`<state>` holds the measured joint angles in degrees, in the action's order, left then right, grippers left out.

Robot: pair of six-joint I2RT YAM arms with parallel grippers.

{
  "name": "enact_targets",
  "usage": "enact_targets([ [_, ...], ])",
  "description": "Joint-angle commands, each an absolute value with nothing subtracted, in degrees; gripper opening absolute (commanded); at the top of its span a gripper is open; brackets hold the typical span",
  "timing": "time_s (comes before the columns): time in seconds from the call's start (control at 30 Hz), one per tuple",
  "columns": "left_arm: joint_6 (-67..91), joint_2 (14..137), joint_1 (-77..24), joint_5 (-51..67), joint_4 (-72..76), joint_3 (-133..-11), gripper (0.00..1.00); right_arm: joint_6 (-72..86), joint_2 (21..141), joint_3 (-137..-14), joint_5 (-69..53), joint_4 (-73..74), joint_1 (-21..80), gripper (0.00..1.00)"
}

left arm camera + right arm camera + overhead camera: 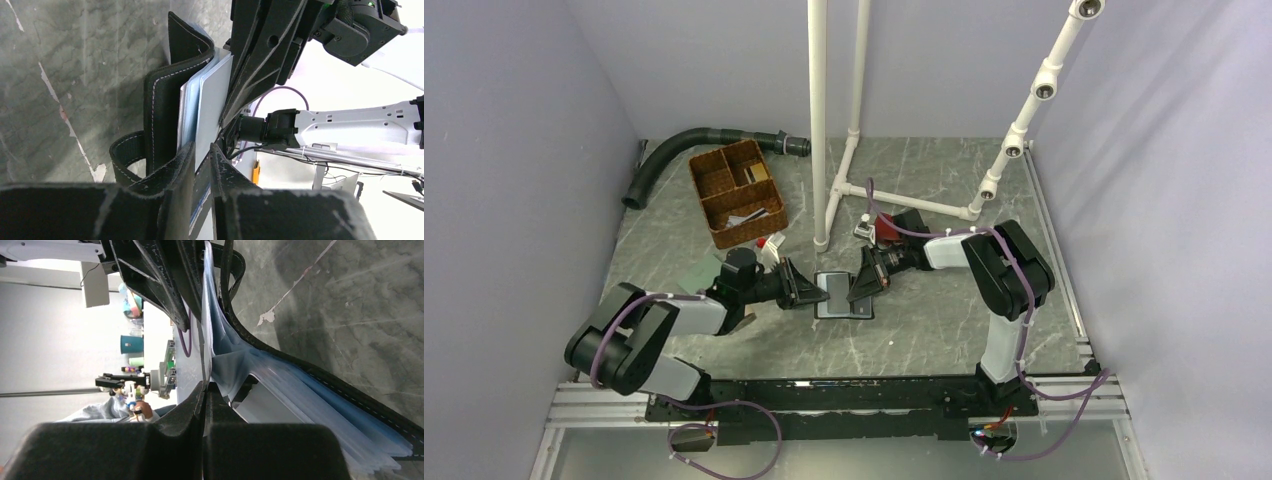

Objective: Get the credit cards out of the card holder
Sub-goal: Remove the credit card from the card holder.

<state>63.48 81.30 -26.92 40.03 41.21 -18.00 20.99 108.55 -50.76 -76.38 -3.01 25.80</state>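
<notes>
The card holder (839, 300) is held partly unfolded above the grey table between my two grippers. In the left wrist view its black stitched cover (160, 110) curls round pale blue inner sleeves (187, 115). My left gripper (202, 146) is open by a narrow gap. The holder's edge, with its dark cover and pale blue sleeves, lies in that gap. My right gripper (204, 384) is shut on a thin pale sheet at the holder's (300, 395) edge. From above, the left gripper (809, 290) and right gripper (861, 288) flank the holder closely.
A brown wicker basket (736, 192) and a black hose (684, 150) lie at the back left. A white pipe frame (819, 120) rises behind the holder. A red wallet (886, 228) sits by the right arm, and a green item (694, 272) by the left arm.
</notes>
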Motion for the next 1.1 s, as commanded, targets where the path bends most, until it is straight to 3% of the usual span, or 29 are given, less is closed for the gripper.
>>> enact_targets([
  [0.0, 63.3, 82.9, -26.8, 43.3, 45.0, -19.4, 0.22, 19.8, 108.6, -52.3, -77.1, -4.2, 26.1, 0.00],
  [0.13, 64.1, 84.4, -26.8, 43.7, 46.9, -19.7, 0.20, 18.9, 109.0, -52.7, -76.5, -3.0, 26.2, 0.00],
  [0.3, 65.3, 85.9, -26.8, 44.4, 50.2, -19.4, 0.00, 17.9, 109.6, -53.0, -75.8, -1.9, 26.2, 0.00],
  [0.53, 65.3, 86.4, -26.4, 44.2, 50.9, -18.0, 0.00, 15.9, 110.1, -53.2, -74.9, -0.3, 26.2, 0.00],
  [1.07, 58.0, 78.0, -23.3, 40.2, 31.3, -15.9, 0.01, 14.1, 111.9, -53.0, -73.0, 2.7, 26.2, 0.00],
])
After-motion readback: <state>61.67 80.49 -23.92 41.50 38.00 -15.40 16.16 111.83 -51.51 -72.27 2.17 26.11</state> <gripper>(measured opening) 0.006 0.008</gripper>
